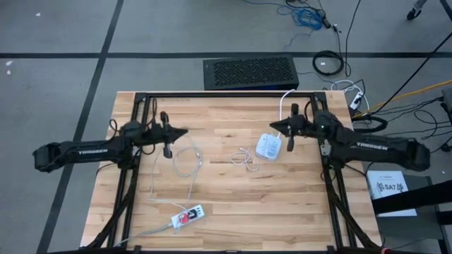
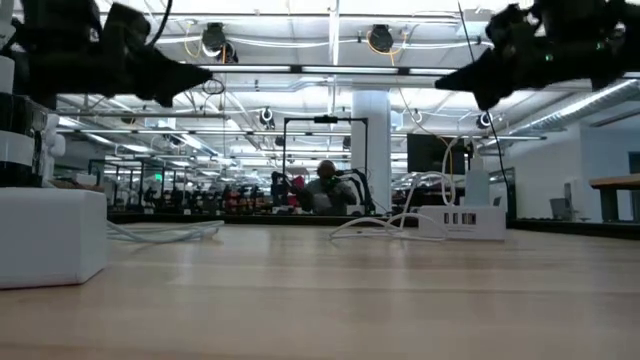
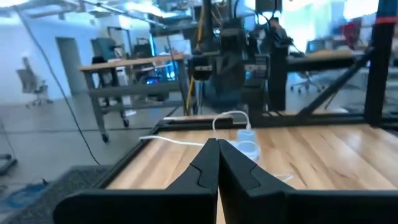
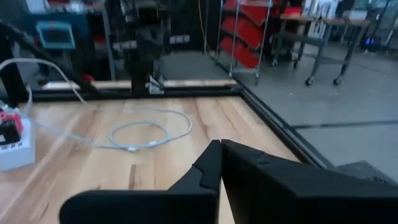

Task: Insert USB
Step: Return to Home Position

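Where the white charger cable point(image 1: 282, 106) drops onto the table point(image 1: 233, 204), it ends at the pale blue-white adapter point(image 1: 268, 147), on the edge of the adapter that faces the right arm. From the left wrist view the cable arches down onto the adapter point(image 3: 247, 148); whether the plug is fully seated, cannot tell.

Obs. 1: A small loose white cable point(image 1: 245, 156) lies curled just beside the adapter, on the side toward the left arm, not touching it.

Obs. 2: Right gripper point(image 1: 275, 128) hangs in the air near the adapter, just past its far edge. Claw narrow, fingers pressed together, nothing between them point(image 4: 221, 155).

Obs. 3: Left gripper point(image 1: 182, 132) is well apart from the adapter, across the middle of the table and raised off the wood. Claw likewise closed tight and empty point(image 3: 217, 158).

Obs. 4: A large clear cable loop point(image 1: 185, 161) lies flat under the left gripper, well apart from the adapter. Its tail runs on to a second white adapter with a red patch point(image 1: 188, 215), farther still, by the near edge.

Obs. 5: A black perforated box point(image 1: 250, 73) sits on the floor beyond the table's far edge, opposite the adapter.
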### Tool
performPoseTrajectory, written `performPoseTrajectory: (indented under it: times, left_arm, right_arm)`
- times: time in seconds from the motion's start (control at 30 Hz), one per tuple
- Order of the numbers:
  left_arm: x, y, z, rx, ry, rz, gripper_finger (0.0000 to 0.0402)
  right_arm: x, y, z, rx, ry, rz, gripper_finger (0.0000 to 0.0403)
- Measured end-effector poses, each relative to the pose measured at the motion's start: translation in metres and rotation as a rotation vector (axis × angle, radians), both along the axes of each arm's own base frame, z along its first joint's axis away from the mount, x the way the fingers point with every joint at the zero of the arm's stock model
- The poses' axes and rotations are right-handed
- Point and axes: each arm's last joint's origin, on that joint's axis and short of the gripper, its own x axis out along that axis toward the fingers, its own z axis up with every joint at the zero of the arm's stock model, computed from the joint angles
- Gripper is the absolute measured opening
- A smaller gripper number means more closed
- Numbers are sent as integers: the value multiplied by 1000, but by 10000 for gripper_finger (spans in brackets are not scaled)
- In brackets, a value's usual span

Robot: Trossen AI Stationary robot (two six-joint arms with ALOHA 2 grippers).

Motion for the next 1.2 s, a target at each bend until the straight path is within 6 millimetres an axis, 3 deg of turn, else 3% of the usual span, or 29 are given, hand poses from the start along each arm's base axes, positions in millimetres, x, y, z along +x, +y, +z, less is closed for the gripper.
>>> performPoseTrajectory:
  times: [0.1,0.23,0.37,0.53,0.7,0.93,1.2]
  left_arm:
    - [-7,3,-16,-26,-27,30,3]
    - [-14,2,-27,-70,8,44,3]
    - [-23,-3,-33,-96,32,52,3]
    - [-35,-9,-32,-93,18,94,3]
    - [-48,-17,-34,-101,2,91,3]
    - [-48,-17,-29,-64,-44,139,3]
    - [-48,-17,-33,-77,-1,141,7]
  right_arm:
    - [-9,-9,-18,6,-68,8,0]
    - [-33,-7,-23,-42,-156,-49,0]
    - [-58,1,-31,-87,-248,-116,0]
    - [-74,8,-53,-97,-300,-146,0]
    - [-74,9,-56,-77,-276,-127,0]
    - [-73,9,-59,-33,-252,-113,0]
    - [-69,1,-78,97,-82,-289,0]
